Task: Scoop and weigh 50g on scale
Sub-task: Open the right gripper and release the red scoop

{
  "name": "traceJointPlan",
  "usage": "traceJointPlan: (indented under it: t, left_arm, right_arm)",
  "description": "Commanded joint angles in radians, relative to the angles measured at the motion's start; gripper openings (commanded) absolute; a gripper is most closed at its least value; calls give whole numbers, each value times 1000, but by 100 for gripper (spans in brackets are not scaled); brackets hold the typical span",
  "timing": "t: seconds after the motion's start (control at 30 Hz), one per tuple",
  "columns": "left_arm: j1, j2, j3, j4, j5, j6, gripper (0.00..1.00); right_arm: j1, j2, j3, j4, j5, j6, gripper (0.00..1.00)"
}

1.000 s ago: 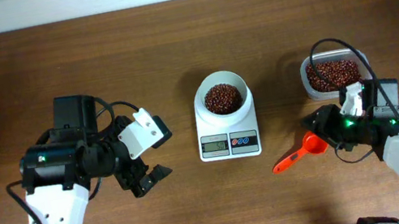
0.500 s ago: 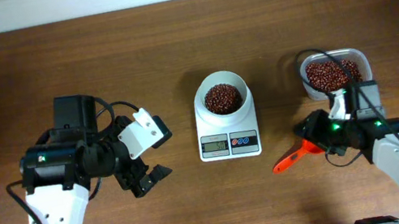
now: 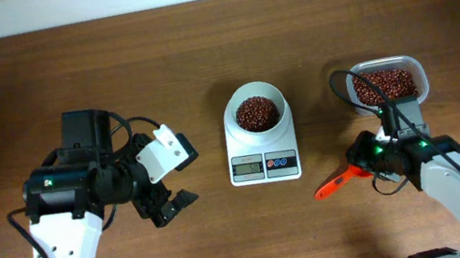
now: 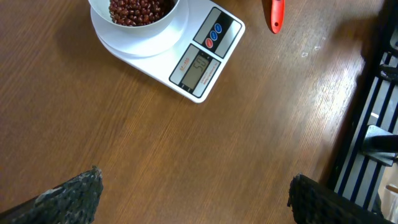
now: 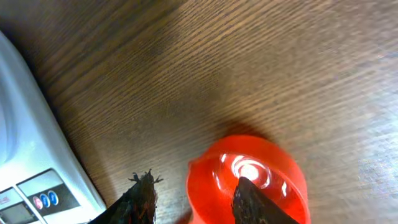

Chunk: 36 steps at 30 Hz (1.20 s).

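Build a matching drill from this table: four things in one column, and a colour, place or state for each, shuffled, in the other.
Things:
1. scale
2. tub
3. scoop
4. left claw

Descriptions:
a. open wide, holding nothing
b. red, empty
c. clear, far right
d. white, in the middle

Pairs: 1-d, 2-c, 3-b, 4-a

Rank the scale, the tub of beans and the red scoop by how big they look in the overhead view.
Largest to smallest:
1. scale
2. clear tub of beans
3. red scoop, thin and clearly smallest, though one end is hidden.
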Motion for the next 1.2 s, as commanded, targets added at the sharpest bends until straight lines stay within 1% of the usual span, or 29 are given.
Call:
traceJointPlan:
  t: [0.0,0.13,0.23,0.47,0.67,0.7,0.77,0.9,1.0,1.1,1.17]
  left_arm:
    - [6,-2,14,-1,3,-6,99]
    - [6,-2,14,-1,3,-6,99]
    - [6,-2,14,-1,3,-5,99]
    - [6,-2,14,-1,3,-6,99]
    - [6,-2,14,-1,3,-6,99]
    - [6,-2,14,-1,3,-6,99]
    - [6,-2,14,-1,3,-6,99]
    - [6,-2,14,-1,3,-6,99]
    - [6,-2,14,-1,3,-6,99]
    - [6,-2,14,-1,3,-5,99]
    - [6,-2,14,-1,3,-6,99]
  right_arm:
    - [8,56,4,41,-12,8,42]
    - [8,91,4,98,-14,31,41]
    - [8,95,4,93,-13,30,34]
    - [8,95,4,43,-6,29,23]
    - [8,95,4,44,-7,30,6]
    - [8,95,6,44,-11,29,4]
    - [8,95,10,43,-17,26,4]
    - [7,95,26,42,-61,-84,4]
    - [7,95,46,35,-58,-214,4]
    - [6,95,71,32,-41,-386,4]
    - [6,95,92,1,8,-515,4]
